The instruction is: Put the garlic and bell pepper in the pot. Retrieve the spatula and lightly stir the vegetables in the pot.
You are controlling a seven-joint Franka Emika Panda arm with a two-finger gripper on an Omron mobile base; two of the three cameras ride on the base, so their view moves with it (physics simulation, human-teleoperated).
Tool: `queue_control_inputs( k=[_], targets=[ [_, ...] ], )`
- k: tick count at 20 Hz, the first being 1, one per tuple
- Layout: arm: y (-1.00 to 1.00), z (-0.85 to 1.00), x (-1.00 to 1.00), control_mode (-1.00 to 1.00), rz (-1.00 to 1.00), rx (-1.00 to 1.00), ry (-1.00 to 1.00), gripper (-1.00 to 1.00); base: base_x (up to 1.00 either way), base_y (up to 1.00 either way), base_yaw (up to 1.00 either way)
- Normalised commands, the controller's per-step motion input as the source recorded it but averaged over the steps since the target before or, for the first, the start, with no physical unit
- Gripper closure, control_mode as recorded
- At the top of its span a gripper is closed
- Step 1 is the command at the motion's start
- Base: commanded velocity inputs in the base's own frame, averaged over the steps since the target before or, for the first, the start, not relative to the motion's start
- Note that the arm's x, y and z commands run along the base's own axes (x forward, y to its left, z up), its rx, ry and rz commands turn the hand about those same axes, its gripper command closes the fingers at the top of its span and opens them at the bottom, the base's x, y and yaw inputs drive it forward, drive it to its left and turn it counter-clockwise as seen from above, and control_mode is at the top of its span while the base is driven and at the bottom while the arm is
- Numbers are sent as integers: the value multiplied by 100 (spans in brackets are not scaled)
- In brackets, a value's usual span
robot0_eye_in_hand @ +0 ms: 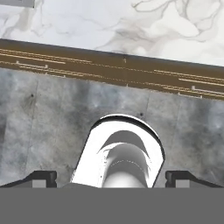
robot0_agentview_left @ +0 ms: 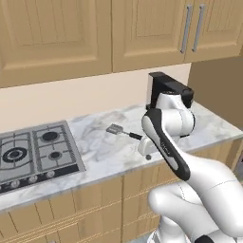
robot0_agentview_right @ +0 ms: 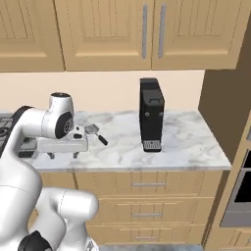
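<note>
While the gripper (robot0_agentview_right: pixel 63 155) hung at the front edge of the surface (robot0_agentview_left: pixel 104 147) with its tips spread wide and nothing between them, the spatula (robot0_agentview_left: pixel 122 131) lay flat on the marble at about eleven o'clock from the hand in the left base view, near but not touching. Its grey head pointed toward the stove (robot0_agentview_left: pixel 33 152), its dark handle toward the arm. From the right base view the spatula (robot0_agentview_right: pixel 95 133) sat at roughly two o'clock from the wrist, with the black coffee machine (robot0_agentview_right: pixel 151 115) well apart at three o'clock. No pot or red pepper could be made out, so how far the vegetables step had gone could not be judged.

Risks from here, as I judged them: the hand camera looked down past the surface edge at the floor, so the gripper was not yet lined up; a low sweep toward the handle could knock the spatula away or strike the edge
</note>
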Motion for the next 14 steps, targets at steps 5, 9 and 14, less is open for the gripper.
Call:
queue_control_inputs(
  k=[5,9,14],
  targets=[
    [0,0,0,100,0,0,0,-100,55,-61,13],
    [0,0,0,100,0,0,0,-100,59,-19,23],
    [0,0,0,100,0,0,0,-100,21,0,26]
  ],
)
